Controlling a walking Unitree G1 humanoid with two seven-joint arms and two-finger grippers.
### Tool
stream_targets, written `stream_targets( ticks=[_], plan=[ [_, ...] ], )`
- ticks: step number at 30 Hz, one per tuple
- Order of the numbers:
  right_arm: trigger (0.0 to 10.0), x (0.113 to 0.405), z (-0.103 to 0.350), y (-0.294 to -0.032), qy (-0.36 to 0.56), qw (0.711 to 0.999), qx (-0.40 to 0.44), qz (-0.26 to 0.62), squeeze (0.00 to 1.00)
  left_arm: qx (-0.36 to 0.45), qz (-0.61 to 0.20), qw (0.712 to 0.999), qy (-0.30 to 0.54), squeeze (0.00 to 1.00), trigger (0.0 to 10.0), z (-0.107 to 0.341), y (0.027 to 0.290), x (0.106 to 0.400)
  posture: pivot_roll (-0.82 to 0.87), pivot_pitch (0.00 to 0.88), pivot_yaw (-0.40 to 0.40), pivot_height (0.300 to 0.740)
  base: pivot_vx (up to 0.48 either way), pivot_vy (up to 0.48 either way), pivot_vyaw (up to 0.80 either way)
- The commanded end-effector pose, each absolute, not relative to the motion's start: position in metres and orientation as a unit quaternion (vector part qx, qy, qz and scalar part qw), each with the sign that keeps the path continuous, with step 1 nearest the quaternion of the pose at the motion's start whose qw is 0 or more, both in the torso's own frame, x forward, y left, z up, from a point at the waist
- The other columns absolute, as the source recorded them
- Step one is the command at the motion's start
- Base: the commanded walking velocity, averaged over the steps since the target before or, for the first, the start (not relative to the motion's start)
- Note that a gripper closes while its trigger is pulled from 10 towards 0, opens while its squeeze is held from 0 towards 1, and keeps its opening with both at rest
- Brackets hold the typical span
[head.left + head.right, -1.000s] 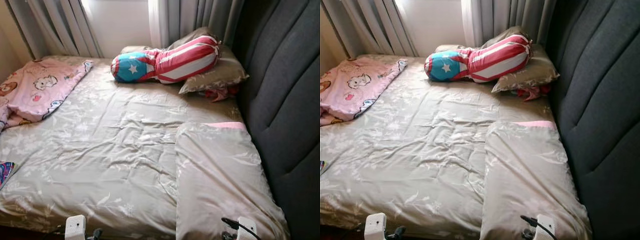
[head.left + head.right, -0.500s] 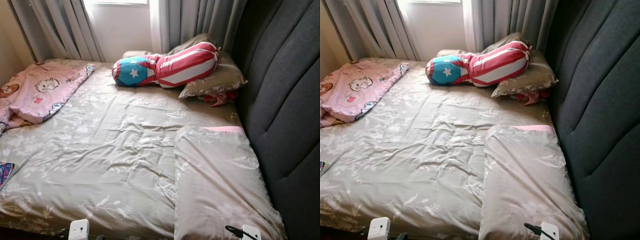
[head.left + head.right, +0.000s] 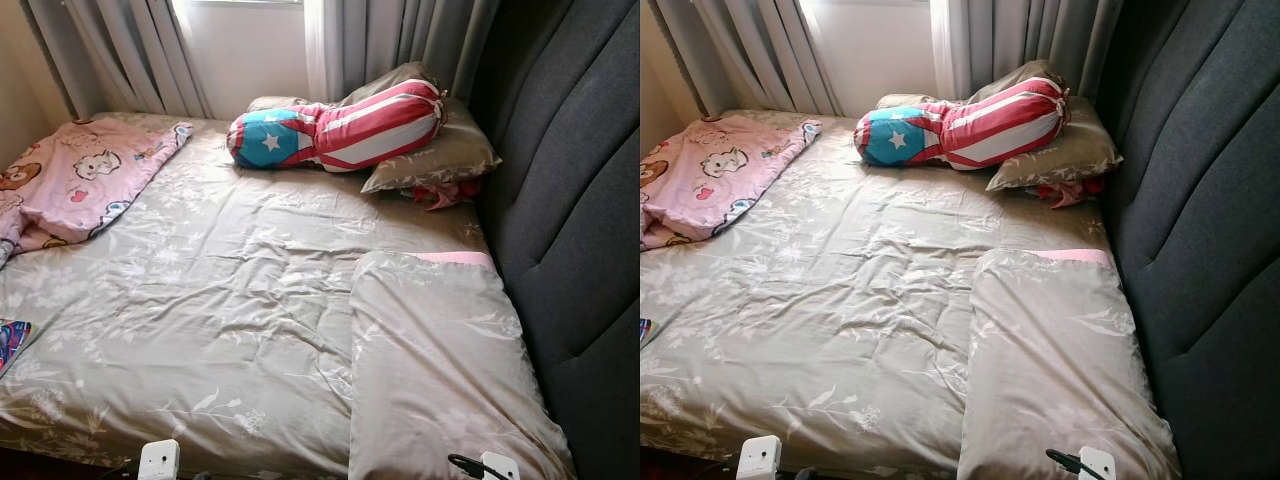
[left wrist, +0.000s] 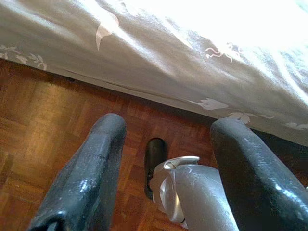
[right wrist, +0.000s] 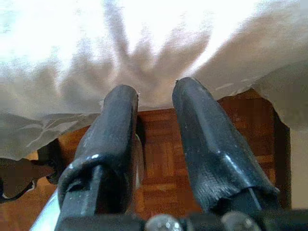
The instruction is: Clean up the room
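A bed (image 3: 230, 300) with a wrinkled grey-beige floral sheet lies before me. A matching pillow (image 3: 440, 370) rests at its near right, by the headboard. At the far end a red-striped bolster with a blue starred end (image 3: 335, 125) leans on a second pillow (image 3: 440, 155), and a red cloth (image 3: 440, 192) pokes out under that pillow. A pink cartoon blanket (image 3: 80, 180) is bunched at the far left. My left gripper (image 4: 171, 125) hangs open over the parquet floor beside the bed's edge. My right gripper (image 5: 154, 86) hangs low by the overhanging sheet, its fingers slightly apart and empty.
A tall dark grey padded headboard (image 3: 570, 200) runs along the right side. Grey curtains (image 3: 120, 50) and a bright window stand behind the bed. A colourful flat item (image 3: 12, 340) lies at the bed's left edge. Parquet floor (image 4: 43, 125) runs under the bed's near edge.
The whole picture has shifted a little, so the camera moved. The bedding lies as before. Both wrists sit about as low at the picture's bottom edge as a second ago.
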State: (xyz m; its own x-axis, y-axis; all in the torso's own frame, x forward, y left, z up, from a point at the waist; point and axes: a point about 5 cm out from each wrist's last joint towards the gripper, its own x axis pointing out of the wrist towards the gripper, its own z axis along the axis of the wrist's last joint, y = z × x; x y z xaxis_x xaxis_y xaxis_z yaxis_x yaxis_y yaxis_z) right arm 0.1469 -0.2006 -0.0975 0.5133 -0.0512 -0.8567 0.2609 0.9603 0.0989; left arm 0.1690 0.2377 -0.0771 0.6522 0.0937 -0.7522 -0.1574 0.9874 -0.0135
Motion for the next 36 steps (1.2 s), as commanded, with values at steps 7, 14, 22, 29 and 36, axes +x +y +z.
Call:
stream_targets(
  ticks=[7,14,22,29,36],
  plan=[
    [10.0,0.151,-0.098,-0.186,0.492,0.866,0.073,-0.049,0.0,-0.021,0.065,0.901,0.428,0.0,10.0,-0.079,0.239,0.166,0.04,0.0,-0.026,0.74,0.0,0.457,0.34],
    [10.0,0.154,-0.098,-0.176,0.492,0.864,0.091,-0.052,0.0,-0.016,0.063,0.902,0.427,0.0,10.0,-0.077,0.241,0.169,0.03,0.0,-0.028,0.74,0.0,0.465,0.23],
    [10.0,0.153,-0.099,-0.174,0.491,0.864,0.094,-0.057,0.0,-0.013,0.065,0.902,0.426,0.0,10.0,-0.076,0.242,0.17,0.04,0.0,-0.025,0.74,0.0,0.465,0.0],
    [10.0,0.152,-0.099,-0.173,0.493,0.863,0.095,-0.056,0.0,-0.01,0.065,0.901,0.428,0.0,10.0,-0.077,0.244,0.169,0.03,0.0,-0.017,0.74,0.0,0.465,0.0],
    [10.0,0.15,-0.1,-0.175,0.497,0.861,0.091,-0.056,0.0,-0.009,0.062,0.901,0.43,0.0,10.0,-0.077,0.244,0.168,0.03,0.0,-0.016,0.74,0.0,0.466,0.0]
  ],
)
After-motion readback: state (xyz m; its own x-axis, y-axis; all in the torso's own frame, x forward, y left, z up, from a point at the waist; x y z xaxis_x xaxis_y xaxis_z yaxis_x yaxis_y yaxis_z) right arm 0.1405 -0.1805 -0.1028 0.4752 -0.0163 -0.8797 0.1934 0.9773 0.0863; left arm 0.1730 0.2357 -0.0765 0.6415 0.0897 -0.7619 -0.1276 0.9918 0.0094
